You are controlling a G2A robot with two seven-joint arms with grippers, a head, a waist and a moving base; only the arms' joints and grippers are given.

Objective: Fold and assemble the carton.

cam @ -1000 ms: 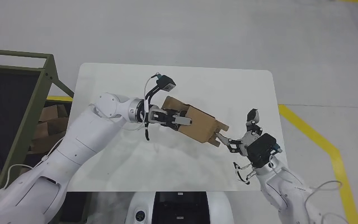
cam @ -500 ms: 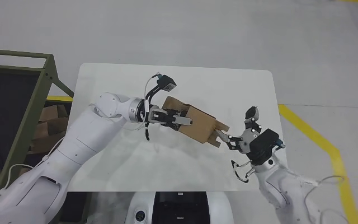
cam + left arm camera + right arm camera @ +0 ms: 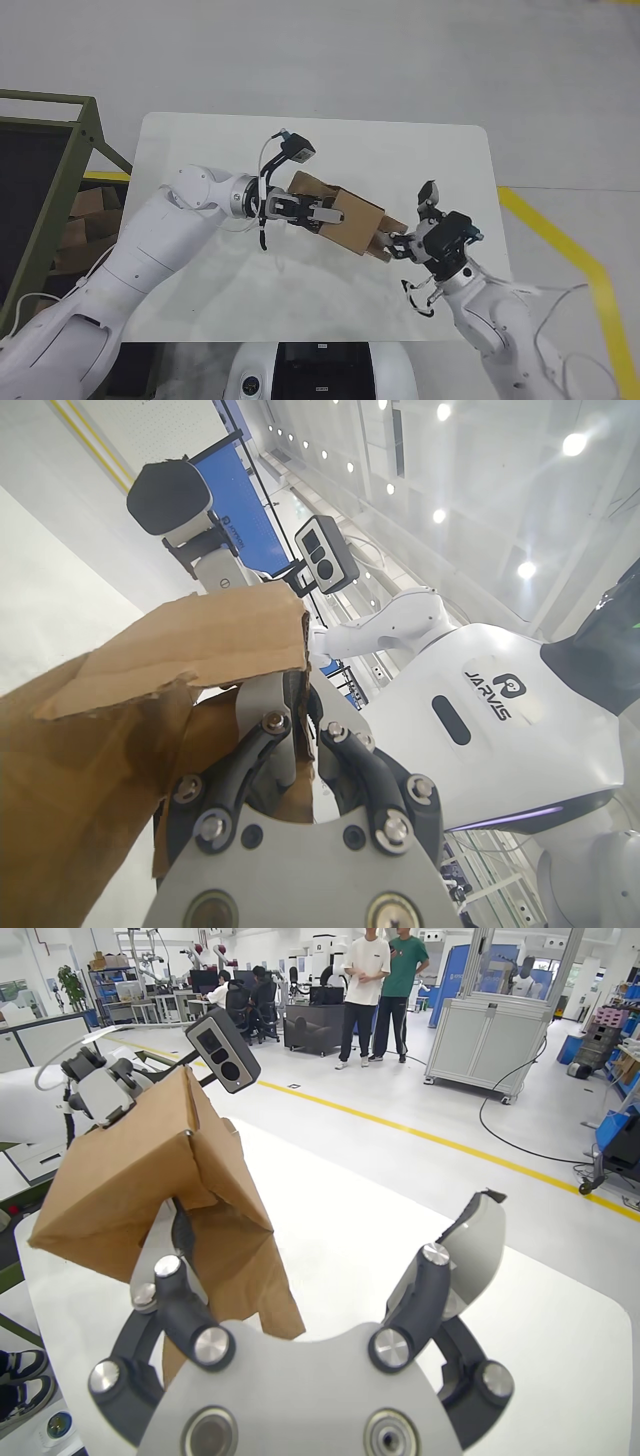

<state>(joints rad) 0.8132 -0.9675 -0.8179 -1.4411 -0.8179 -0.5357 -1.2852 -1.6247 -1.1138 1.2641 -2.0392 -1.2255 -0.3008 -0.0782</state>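
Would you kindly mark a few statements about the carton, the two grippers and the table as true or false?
1. The left gripper is shut on a wall of the carton. True.
2. The right gripper is shut. False: it is wide open, with one finger at the carton's open end.
3. The carton lies as a flat sheet on the table. False: it is opened into a box shape in the left gripper.
4. The table is white. True.
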